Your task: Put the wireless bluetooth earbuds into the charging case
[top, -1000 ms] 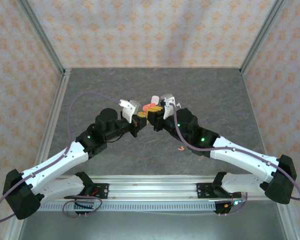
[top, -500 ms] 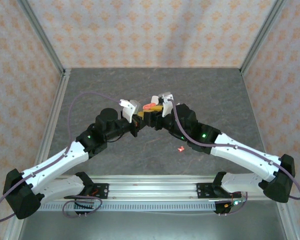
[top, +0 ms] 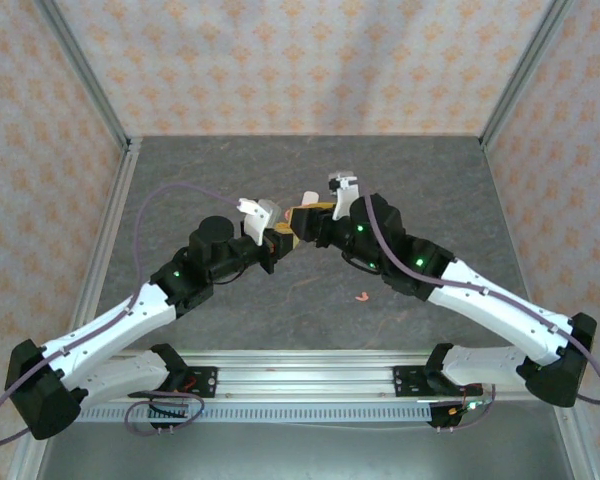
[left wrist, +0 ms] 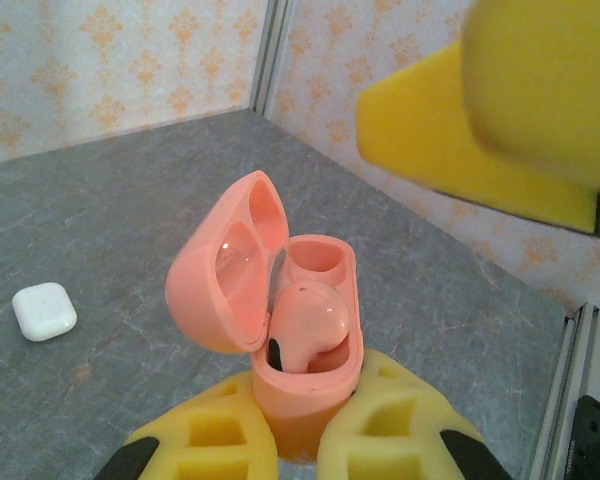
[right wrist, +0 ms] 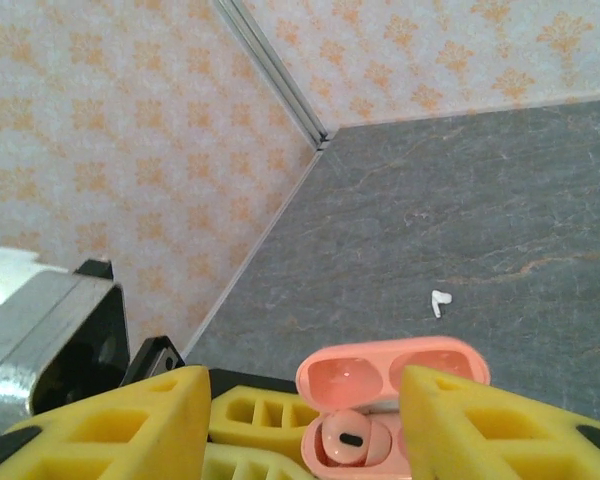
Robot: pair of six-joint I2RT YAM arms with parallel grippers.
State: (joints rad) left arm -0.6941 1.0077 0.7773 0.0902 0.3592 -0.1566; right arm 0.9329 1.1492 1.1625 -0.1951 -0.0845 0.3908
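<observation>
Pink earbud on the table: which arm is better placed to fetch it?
Probably right: the right gripper is open, the pink earbud lies beside that arm, and the left gripper is shut on the pink case.

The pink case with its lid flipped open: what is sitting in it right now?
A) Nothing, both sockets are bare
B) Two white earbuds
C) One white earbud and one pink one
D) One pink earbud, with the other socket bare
D: in the left wrist view the open pink case has one pink earbud seated in its near socket, while the far socket is bare.
</observation>
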